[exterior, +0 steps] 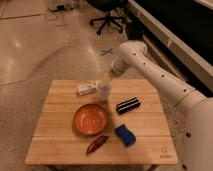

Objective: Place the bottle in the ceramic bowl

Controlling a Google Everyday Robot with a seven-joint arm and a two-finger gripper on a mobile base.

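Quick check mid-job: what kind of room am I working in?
Probably an office or lab: a polished hard floor, a wheeled office chair behind, a small wooden table. The gripper hangs above the table's far edge, by the white cup.

Glossy ceramic bowl (91,119), matt wooden table (60,100) (smooth).

No text legible, small mark at the near right corner of the table (150,125) unreadable, label marks on the bottle (87,88) unreadable
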